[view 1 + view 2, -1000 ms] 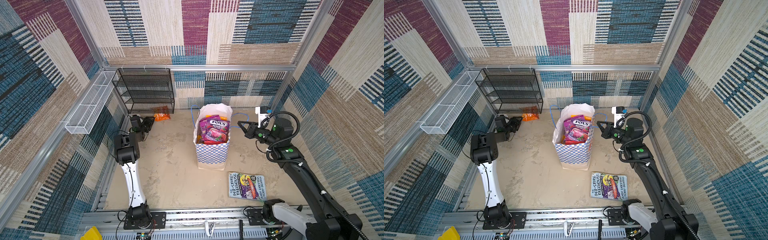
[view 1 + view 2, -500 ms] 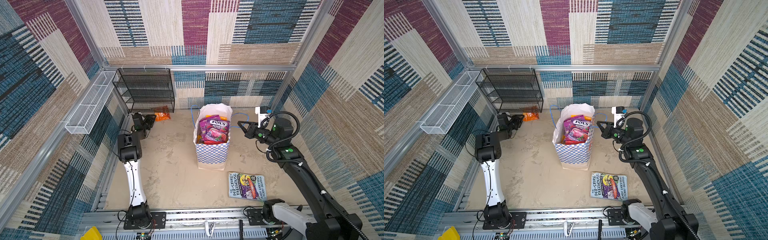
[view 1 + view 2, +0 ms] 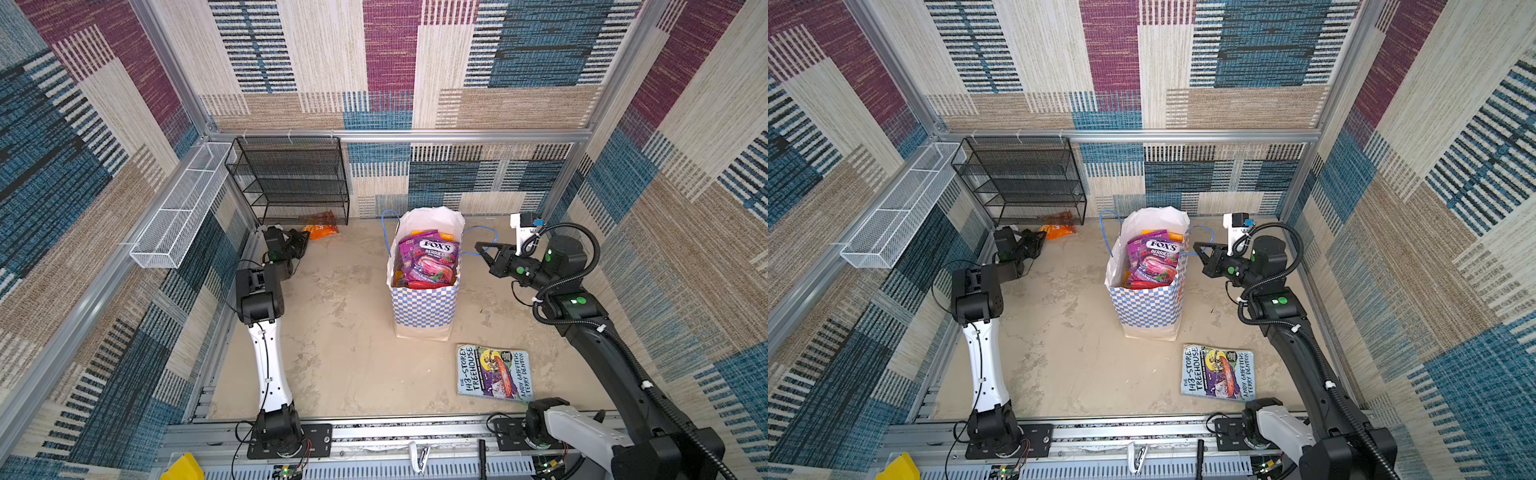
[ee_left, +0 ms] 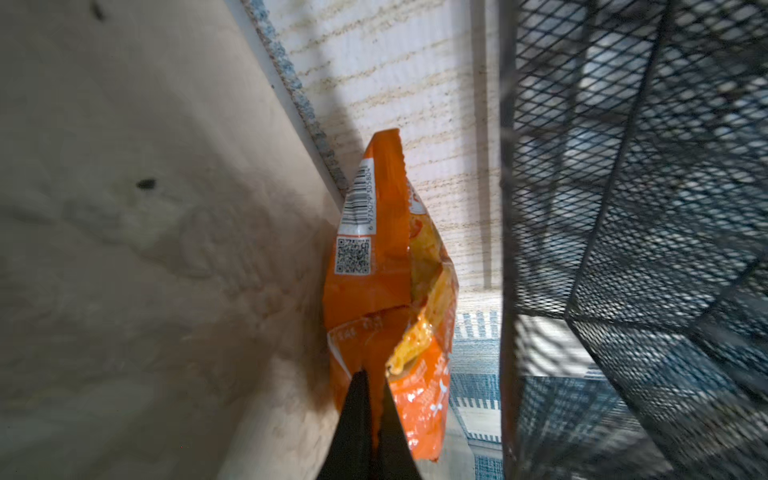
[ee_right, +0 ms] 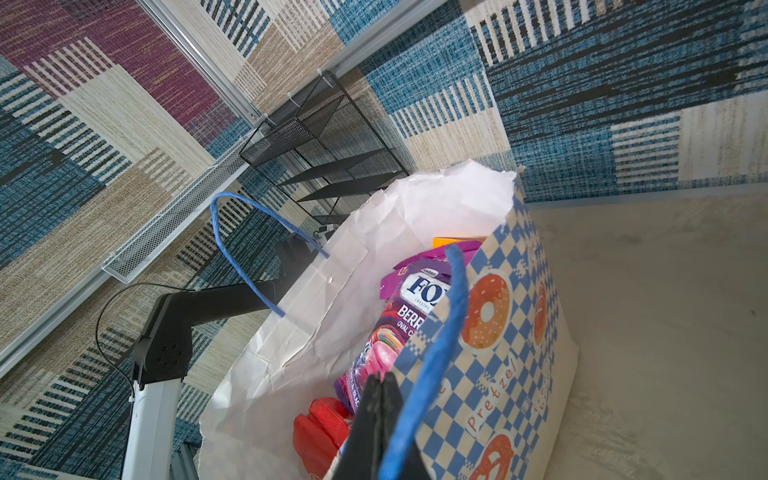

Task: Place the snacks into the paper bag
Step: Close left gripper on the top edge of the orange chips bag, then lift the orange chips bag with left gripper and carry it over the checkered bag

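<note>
The orange packet (image 4: pixel 370 291) was pinched by the left claw (image 4: pixel 372 375), well apart from the paper bag (image 3: pixel 424 307); the right claw (image 5: pixel 380 377) was closed beside it.

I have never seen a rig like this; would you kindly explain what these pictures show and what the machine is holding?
The machine is two robot arms at a table. Two pictures look down from overhead; the other two come from cameras on the wrists. On the table stands a checkered paper bag already holding snacks, and a black mesh rack hangs at the back wall; a book lies flat. The left gripper is shut on an orange chips packet. The right gripper is shut beside the bag's blue cord handle.
</note>
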